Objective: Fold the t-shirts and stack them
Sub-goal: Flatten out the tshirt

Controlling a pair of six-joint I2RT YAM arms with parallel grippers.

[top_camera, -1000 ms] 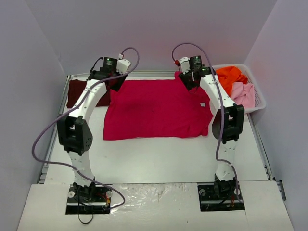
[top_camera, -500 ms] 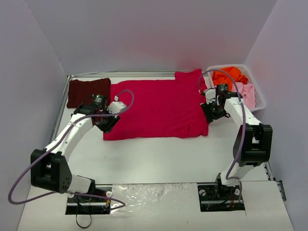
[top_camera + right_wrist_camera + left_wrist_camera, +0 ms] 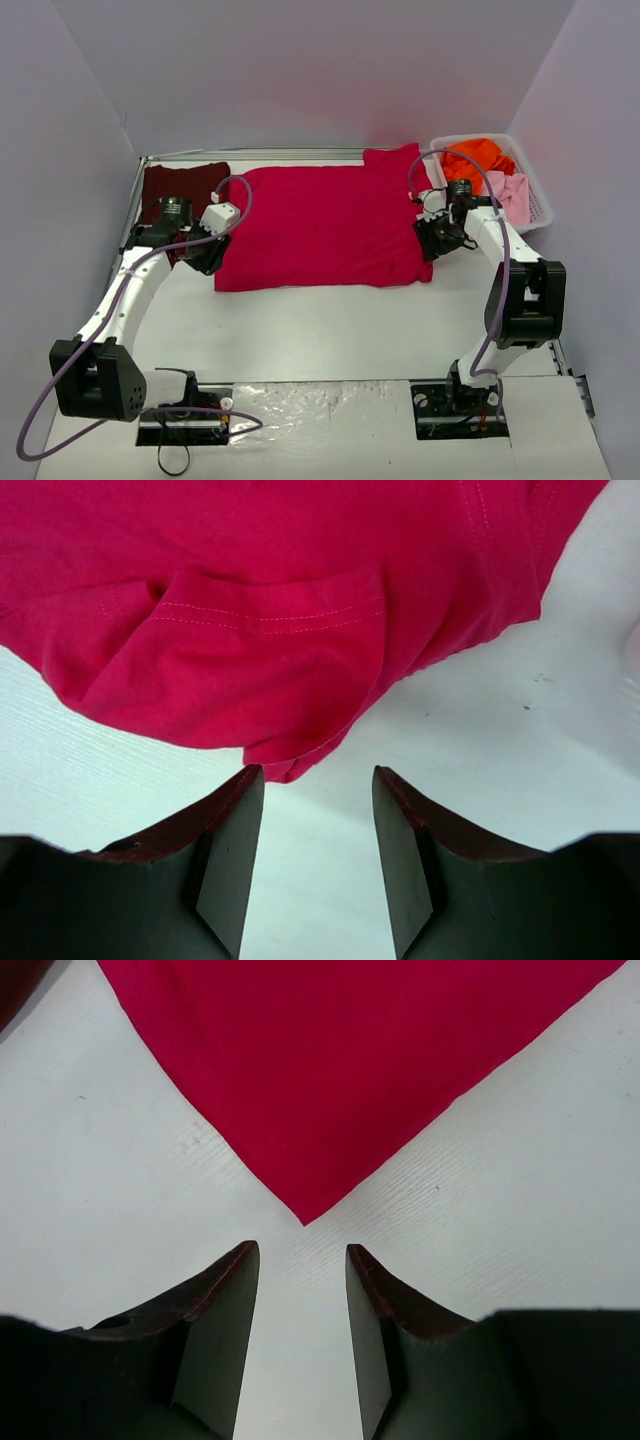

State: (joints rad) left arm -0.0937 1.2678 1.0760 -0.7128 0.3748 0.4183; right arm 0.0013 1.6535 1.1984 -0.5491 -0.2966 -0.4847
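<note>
White basket (image 3: 541, 203) holds orange shirt (image 3: 478, 158) and pink shirt (image 3: 508, 192); left gripper (image 3: 300, 1250) and right gripper (image 3: 317, 772) gape empty beside crimson shirt (image 3: 325, 225).

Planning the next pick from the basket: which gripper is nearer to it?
Right. The right gripper sits at the red shirt's right edge, just left of the basket; the left gripper is across the table, at the shirt's near-left corner.

Your top view looks down from behind over the whole desk (image 3: 330, 330). Both wrist views sit close, facing the crimson t-shirt (image 3: 320, 225) just ahead of the left pincer (image 3: 300, 1310) and right pincer (image 3: 318, 830).
</note>
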